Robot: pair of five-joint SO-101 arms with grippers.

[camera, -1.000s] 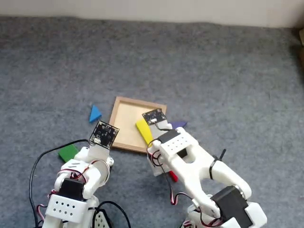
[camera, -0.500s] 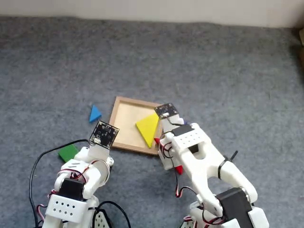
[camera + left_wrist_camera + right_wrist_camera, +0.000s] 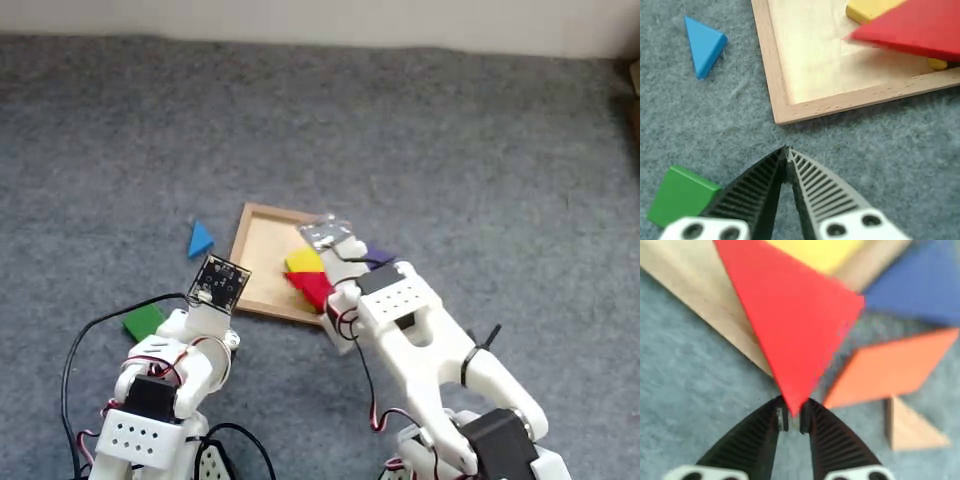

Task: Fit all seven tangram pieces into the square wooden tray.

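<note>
Grey carpet (image 3: 450,150) underneath. Clamped by one corner in right gripper (image 3: 792,417): big red wooden triangle (image 3: 790,325), raised over near rim of square wooden tray (image 3: 777,100), partly above yellow wooden piece (image 3: 303,261) inside. Best to lower flat, slide against yellow, then release. Left gripper (image 3: 786,155) closed on nothing, just off tray's corner.

grey carpeted table (image 3: 450,150) carries square wooden tray (image 3: 239,256), small blue triangle (image 3: 200,239), green block (image 3: 143,322), orange parallelogram (image 3: 890,367), dark blue piece (image 3: 920,290), tan wooden triangle (image 3: 907,427).
</note>
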